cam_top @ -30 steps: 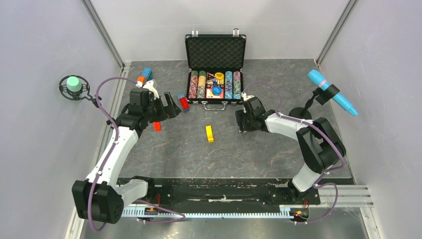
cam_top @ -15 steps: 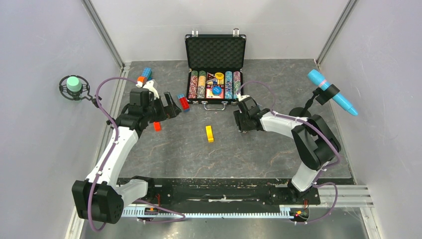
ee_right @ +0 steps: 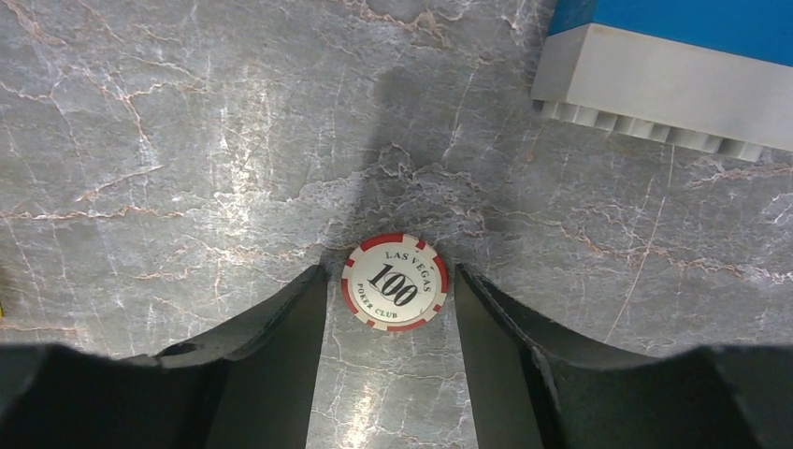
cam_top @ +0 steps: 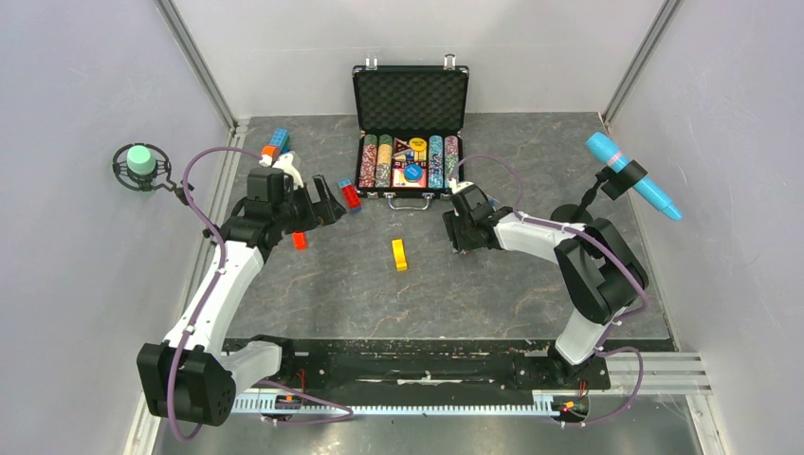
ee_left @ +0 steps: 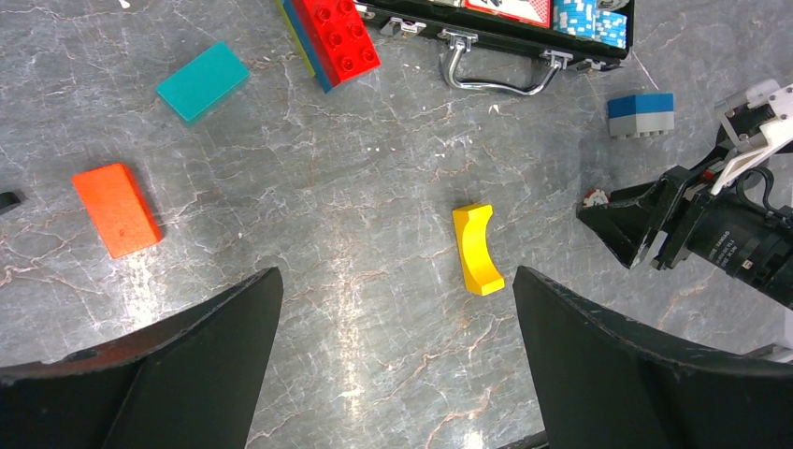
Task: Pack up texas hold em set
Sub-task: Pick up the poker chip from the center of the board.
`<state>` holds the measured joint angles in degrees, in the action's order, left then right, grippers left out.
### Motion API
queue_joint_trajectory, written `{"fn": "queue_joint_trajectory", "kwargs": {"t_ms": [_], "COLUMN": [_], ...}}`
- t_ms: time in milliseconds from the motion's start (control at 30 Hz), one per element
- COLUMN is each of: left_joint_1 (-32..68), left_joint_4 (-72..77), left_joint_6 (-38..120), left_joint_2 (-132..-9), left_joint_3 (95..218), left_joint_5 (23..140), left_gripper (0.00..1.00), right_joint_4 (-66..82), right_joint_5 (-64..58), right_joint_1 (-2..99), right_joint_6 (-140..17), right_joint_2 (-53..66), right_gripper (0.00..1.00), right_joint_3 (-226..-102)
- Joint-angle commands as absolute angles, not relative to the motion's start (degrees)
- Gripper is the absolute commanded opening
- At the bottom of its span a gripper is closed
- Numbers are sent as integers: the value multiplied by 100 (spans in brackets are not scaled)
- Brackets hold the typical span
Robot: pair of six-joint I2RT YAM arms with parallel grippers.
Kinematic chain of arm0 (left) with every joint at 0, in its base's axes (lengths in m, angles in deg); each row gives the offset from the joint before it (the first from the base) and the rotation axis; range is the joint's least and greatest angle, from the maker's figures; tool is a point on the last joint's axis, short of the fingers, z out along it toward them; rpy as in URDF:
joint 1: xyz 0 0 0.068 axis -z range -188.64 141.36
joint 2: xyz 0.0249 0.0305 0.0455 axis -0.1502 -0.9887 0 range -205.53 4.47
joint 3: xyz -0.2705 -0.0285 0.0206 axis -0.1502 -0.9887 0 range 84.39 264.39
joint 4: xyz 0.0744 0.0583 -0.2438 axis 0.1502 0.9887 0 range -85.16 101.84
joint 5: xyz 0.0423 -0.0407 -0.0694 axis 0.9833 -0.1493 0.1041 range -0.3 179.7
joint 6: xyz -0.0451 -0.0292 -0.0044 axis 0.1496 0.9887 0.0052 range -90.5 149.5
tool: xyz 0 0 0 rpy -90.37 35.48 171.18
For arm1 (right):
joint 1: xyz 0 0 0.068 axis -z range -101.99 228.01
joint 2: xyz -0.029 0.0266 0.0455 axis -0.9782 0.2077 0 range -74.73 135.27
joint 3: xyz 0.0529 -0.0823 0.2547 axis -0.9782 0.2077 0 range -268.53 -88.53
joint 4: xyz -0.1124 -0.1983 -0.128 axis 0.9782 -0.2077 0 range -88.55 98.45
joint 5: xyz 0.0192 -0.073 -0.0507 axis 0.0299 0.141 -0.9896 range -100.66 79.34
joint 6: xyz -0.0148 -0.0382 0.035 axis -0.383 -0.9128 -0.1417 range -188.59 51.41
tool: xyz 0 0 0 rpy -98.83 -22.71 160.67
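Gripper on the right (ee_right: 391, 273) had scooted a bit left since a second ago; jaws partly open, poker chip (ee_right: 394, 283) marked 100 lay flat between its fingertips.

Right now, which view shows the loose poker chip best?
Right wrist: the chip lies flat between the open fingers, its 100 readable. Left wrist shows only its edge; top external hides it behind the right gripper.

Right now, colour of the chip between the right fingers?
Chip: red-and-white rim, white centre; right wrist view.
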<state>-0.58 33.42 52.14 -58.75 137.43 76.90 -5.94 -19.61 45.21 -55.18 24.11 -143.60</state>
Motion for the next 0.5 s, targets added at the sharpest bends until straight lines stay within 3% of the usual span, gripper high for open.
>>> {"fn": "queue_joint_trajectory", "kwargs": {"t_ms": [0,467], "left_joint_1": [-90,-90], "left_joint_4": [3101,3103], "left_joint_6": [5009,4998], "left_joint_2": [-5894,-5849], "left_joint_3": [13730,13748], "left_joint_5": [7520,7519], "left_gripper": [100,100], "right_joint_4": [-1203,-1394], "right_joint_5": [-1885,-1923], "right_joint_1": [4496,4501], "right_joint_6": [-5577,-5611], "right_joint_2": [2459,2459], "right_gripper": [56,48], "right_joint_3": [-14311,-14396]}}
